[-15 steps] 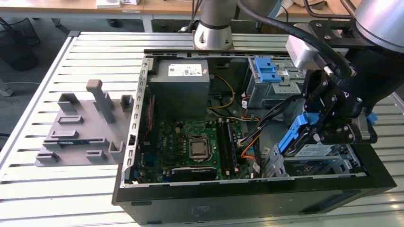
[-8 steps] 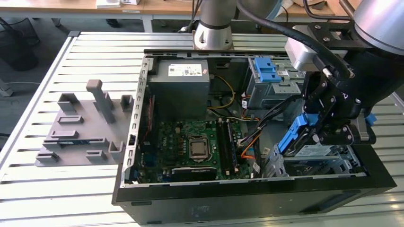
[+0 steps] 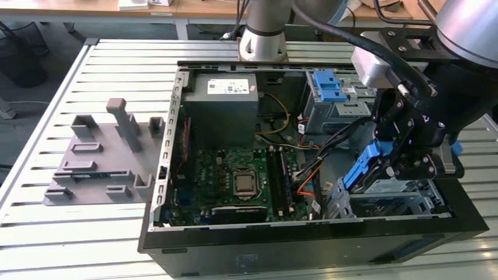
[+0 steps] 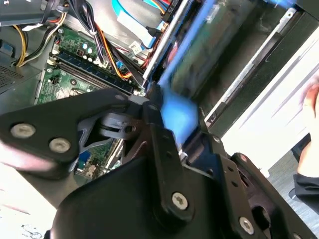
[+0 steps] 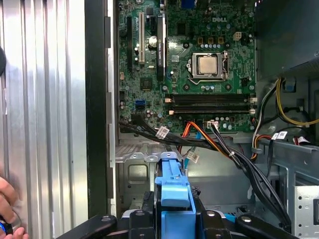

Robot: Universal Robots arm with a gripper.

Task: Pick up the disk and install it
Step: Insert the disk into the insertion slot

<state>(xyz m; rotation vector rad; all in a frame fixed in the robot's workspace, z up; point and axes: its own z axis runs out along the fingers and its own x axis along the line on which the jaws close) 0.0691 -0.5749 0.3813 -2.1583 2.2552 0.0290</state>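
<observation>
Hand (image 3: pixel 400 160) clamped on the disk (image 3: pixel 364 169) by its blue rails, tilted over the drive cage (image 3: pixel 412 198) at the case's near corner, exterior view's right. First wrist view adds the blue bracket (image 5: pixel 173 186) between the fingers (image 5: pixel 144 219), motherboard (image 5: pixel 189 59) beyond, a person's fingers (image 5: pixel 7 199) on the bench (image 5: pixel 45 99).

Blue rails edge the silver disk (image 3: pixel 372 175); green motherboard (image 3: pixel 233 178), grey power supply (image 3: pixel 221 108), black case (image 3: pixel 311 245), ribbed silver tabletop (image 3: pixel 86 233).
</observation>
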